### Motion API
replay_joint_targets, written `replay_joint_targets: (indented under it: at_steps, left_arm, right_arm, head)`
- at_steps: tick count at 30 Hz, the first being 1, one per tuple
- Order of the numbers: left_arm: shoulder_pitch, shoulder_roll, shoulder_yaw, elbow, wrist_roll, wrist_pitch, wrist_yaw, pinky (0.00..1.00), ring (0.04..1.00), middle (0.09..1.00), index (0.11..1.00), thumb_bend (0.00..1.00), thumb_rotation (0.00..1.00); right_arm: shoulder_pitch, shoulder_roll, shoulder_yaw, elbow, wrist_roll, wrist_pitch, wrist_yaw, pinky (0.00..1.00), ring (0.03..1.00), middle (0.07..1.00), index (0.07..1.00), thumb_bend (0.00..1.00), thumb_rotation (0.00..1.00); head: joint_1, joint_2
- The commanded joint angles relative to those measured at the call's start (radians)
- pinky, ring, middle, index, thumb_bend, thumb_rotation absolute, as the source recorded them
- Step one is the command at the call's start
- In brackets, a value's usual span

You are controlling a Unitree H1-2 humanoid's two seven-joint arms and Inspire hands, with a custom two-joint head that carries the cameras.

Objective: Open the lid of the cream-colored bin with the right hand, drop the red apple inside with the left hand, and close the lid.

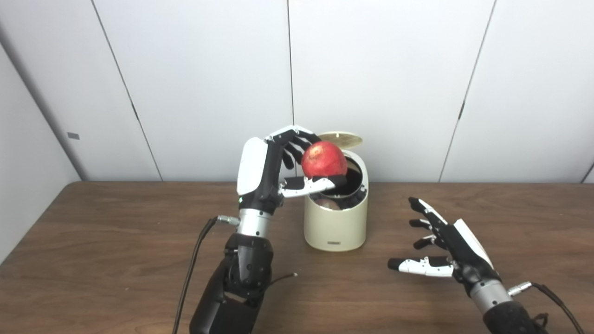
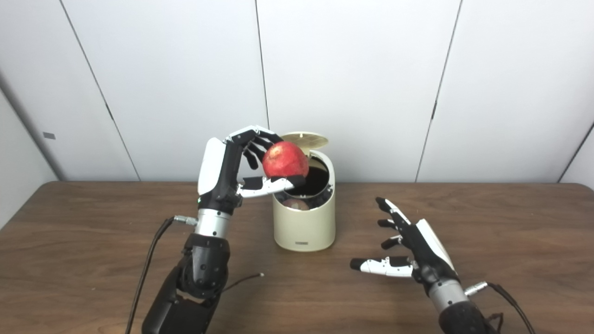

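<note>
Over the open mouth of the cream-colored bin (image 1: pixel 336 221), which stands near the middle of the wooden table (image 1: pixel 116 260) with its lid (image 1: pixel 340 138) tipped up at the back, we see the left hand (image 1: pixel 278 169) grasping the red apple (image 1: pixel 324 160) between curled fingers above and thumb below. To the right of the bin and apart from it, we find the right hand (image 1: pixel 441 248) released, fingers spread, holding nothing above the table.

bright, even | soft shadows | slight blur | no glare
</note>
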Motion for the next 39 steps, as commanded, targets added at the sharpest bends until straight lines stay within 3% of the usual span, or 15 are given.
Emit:
replay_joint_targets:
  at_steps: [1,12,21,25,29,30,32,33,35,39]
  left_arm:
    - [-0.059,-0.003,-0.003,0.013,0.022,-0.036,0.043,0.28,0.384,0.465,0.49,0.53,0.0]
    - [-0.094,0.005,-0.039,0.199,0.117,-0.12,0.22,0.26,0.369,0.438,0.492,0.53,0.0]
    - [-0.124,-0.001,-0.064,0.317,0.122,-0.157,0.297,0.22,0.33,0.405,0.5,0.52,0.0]
    - [-0.127,-0.005,-0.074,0.334,0.113,-0.137,0.28,0.25,0.364,0.417,0.506,0.52,0.0]
    - [-0.131,0.011,-0.094,0.324,0.109,-0.071,0.183,0.33,0.44,0.451,0.525,0.52,0.0]
    - [-0.132,0.019,-0.104,0.32,0.118,-0.053,0.16,0.37,0.486,0.472,0.596,0.54,0.0]
    - [-0.132,0.033,-0.12,0.311,0.128,-0.024,0.13,0.46,0.566,0.603,0.705,0.86,0.12]
    - [-0.13,0.038,-0.126,0.304,0.129,-0.013,0.117,0.48,0.588,0.636,0.738,0.91,0.14]
    - [-0.126,0.046,-0.135,0.29,0.128,0.003,0.098,0.51,0.621,0.684,0.79,0.96,0.18]
    - [-0.121,0.05,-0.142,0.281,0.123,0.011,0.095,0.51,0.622,0.71,0.811,0.97,0.2]
  right_arm:
    - [-0.031,-0.001,-0.01,-0.043,0.004,-0.009,-0.007,0.62,0.847,0.934,0.949,0.84,0.28]
    - [-0.023,0.016,-0.013,-0.053,0.006,-0.015,-0.017,0.61,0.839,0.933,0.941,0.84,0.27]
    - [-0.013,0.022,-0.012,-0.059,-0.012,-0.016,-0.022,0.66,0.837,0.929,0.931,0.84,0.3]
    - [-0.009,0.021,-0.013,-0.06,-0.014,-0.019,-0.022,0.66,0.827,0.92,0.925,0.85,0.31]
    - [-0.009,0.02,-0.013,-0.062,-0.016,-0.016,-0.02,0.66,0.824,0.916,0.924,0.85,0.31]
    - [-0.008,0.02,-0.014,-0.062,-0.014,-0.017,-0.02,0.66,0.827,0.918,0.924,0.85,0.31]
    - [-0.006,0.019,-0.016,-0.061,-0.009,-0.023,-0.019,0.67,0.833,0.922,0.924,0.85,0.31]
    - [-0.005,0.018,-0.017,-0.058,-0.005,-0.027,-0.02,0.67,0.836,0.923,0.924,0.85,0.31]
    - [-0.004,0.016,-0.016,-0.052,-0.006,-0.037,-0.022,0.67,0.833,0.919,0.919,0.85,0.31]
    - [-0.005,0.016,-0.01,-0.058,-0.016,-0.028,-0.018,0.64,0.82,0.911,0.916,0.84,0.32]
  head:
    - [0.0,0.002]
    - [-0.008,0.001]
    - [-0.012,0.005]
    - [-0.015,0.008]
    - [-0.015,0.008]
    - [-0.014,0.008]
    - [-0.012,0.008]
    - [-0.012,0.008]
    - [-0.012,0.007]
    - [-0.013,0.007]
